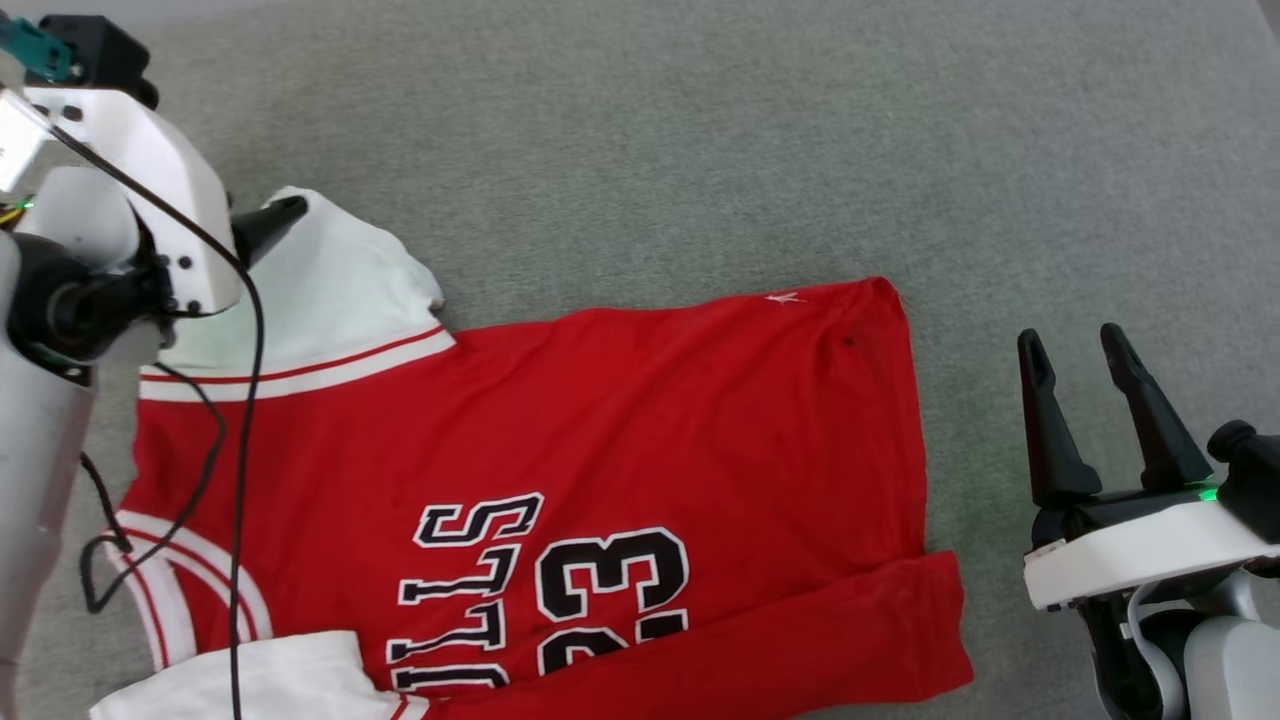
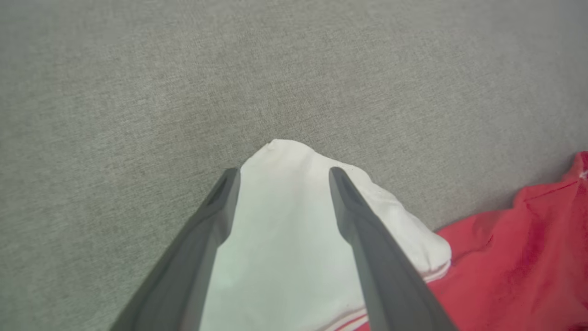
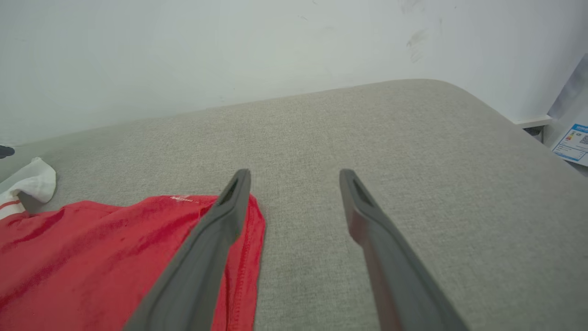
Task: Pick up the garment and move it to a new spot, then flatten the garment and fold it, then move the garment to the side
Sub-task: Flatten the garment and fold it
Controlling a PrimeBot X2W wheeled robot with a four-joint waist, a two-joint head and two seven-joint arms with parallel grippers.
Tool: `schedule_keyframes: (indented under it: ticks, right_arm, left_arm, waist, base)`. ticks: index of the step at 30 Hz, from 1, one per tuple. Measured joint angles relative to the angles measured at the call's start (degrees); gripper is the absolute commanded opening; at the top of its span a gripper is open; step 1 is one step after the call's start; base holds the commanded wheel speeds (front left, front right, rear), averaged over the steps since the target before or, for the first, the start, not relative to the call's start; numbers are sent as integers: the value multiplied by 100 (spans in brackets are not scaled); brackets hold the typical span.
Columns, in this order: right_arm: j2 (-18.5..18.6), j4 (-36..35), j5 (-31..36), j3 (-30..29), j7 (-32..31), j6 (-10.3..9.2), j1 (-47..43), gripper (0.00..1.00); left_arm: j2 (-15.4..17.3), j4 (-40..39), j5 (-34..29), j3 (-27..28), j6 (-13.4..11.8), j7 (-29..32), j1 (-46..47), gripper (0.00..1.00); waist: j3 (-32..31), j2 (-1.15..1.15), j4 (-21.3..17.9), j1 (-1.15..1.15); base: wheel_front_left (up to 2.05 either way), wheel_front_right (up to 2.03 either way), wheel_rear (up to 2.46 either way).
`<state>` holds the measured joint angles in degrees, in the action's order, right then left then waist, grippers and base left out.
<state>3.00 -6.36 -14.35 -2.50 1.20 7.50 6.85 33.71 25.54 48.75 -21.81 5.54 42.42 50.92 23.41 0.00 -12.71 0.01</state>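
The garment [image 1: 640, 420], a red T-shirt with white sleeves and black-and-white lettering, lies spread on the grey cushioned surface [image 1: 700, 130]. Its lower edge is folded over at the bottom right. One white sleeve [image 1: 330, 280] sticks out at the upper left. My left gripper [image 2: 285, 172] stands open above that sleeve [image 2: 285, 239], one finger on each side, with nothing pinched. One of its fingers [image 1: 272, 222] shows over the sleeve in the head view. My right gripper [image 1: 1075, 348] is open off the garment's right edge, over bare cushion. In the right wrist view the right gripper [image 3: 295, 172] has the red hem corner [image 3: 250, 220] by one finger.
The left arm's black cable [image 1: 245, 420] hangs across the garment's left part. A white wall [image 3: 229, 55] stands behind the cushion, whose rounded edge [image 3: 514, 124] drops away, with a paper label [image 3: 573, 142] beyond it.
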Motion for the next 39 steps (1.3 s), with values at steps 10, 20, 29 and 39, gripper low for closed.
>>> schedule_keyframes:
  ticks: [10, 20, 29, 39]
  right_arm:
    - [-1, 308, -248, 131, 212, 0, 68, 100]
    - [-3, 467, -380, 166, 172, 0, 135, 100]
    - [-7, 894, -511, -15, -446, 0, 494, 100]
    - [557, 1346, -778, 256, -2642, 0, 1458, 100]
  left_arm:
    - [159, 571, 216, -59, -165, 857, 135, 100]
    - [89, 755, 214, -241, -181, 1063, 198, 0]
    - [-165, 855, 23, -286, -152, 286, 162, 0]
    - [-282, 96, 7, -333, 1, -179, 143, 0]
  waist:
    - [304, 0, -313, -1]
    - [346, 0, -337, -2]
    - [123, 0, -128, -1]
    - [-64, 0, 361, -1]
  base:
    - [0, 0, 0]
    - [0, 0, 0]
    - [0, 0, 0]
    - [0, 0, 0]
